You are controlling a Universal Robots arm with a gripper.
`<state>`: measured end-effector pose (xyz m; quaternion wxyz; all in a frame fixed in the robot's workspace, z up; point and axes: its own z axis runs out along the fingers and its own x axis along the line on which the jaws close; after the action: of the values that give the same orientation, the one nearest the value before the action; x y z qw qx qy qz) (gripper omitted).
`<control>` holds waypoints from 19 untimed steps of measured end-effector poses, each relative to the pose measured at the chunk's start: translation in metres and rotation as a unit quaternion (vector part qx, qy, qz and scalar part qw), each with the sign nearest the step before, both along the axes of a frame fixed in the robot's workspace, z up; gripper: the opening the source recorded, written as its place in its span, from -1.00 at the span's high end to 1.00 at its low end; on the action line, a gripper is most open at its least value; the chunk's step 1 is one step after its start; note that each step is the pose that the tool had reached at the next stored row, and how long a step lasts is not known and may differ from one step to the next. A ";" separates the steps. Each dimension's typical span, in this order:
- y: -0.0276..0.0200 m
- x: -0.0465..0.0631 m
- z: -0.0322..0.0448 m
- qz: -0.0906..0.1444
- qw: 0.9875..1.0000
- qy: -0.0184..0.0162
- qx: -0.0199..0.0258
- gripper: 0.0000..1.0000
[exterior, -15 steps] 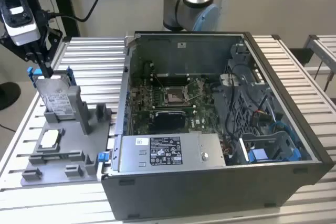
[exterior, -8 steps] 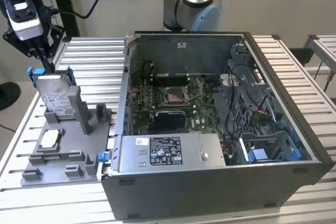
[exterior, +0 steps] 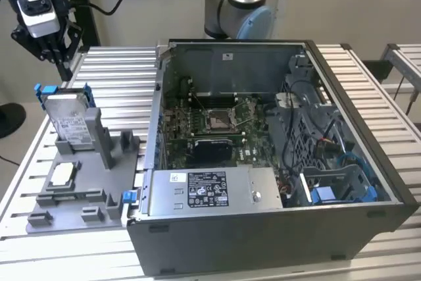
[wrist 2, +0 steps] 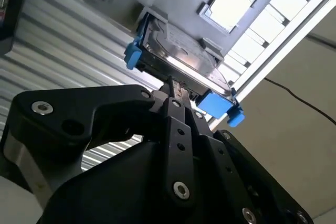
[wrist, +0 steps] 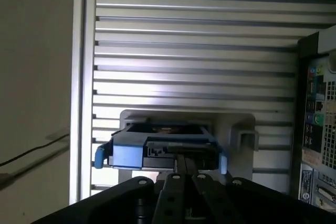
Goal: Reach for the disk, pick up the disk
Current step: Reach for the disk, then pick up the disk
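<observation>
The disk is a silver-grey drive with a white label and blue rails. It leans upright in a grey holder on the slatted table, at the exterior view's left. My gripper hangs above and behind the disk, clear of it. In both wrist views the two thin black fingers lie together, shut on nothing. The second wrist view has the gripper just short of the disk edge. In the first wrist view the gripper lines up with the middle of the disk.
A small square silver chip lies flat in the same holder, nearer the table's front. An open computer case stands right beside the holder, on the exterior view's right. The table edge runs close along the holder's other side.
</observation>
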<state>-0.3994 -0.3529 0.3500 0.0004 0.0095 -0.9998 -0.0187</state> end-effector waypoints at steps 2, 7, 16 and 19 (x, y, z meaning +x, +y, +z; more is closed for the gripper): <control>0.0024 -0.007 0.0000 0.000 1.000 0.000 0.000 1.00; 0.0027 -0.029 -0.0002 0.000 1.000 0.000 0.000 1.00; -0.0004 -0.039 -0.0004 0.000 1.000 -0.001 0.000 1.00; -0.0028 -0.039 -0.0004 0.000 1.000 -0.001 0.000 1.00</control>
<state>-0.4382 -0.3557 0.3496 -0.0005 0.0096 -0.9998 -0.0187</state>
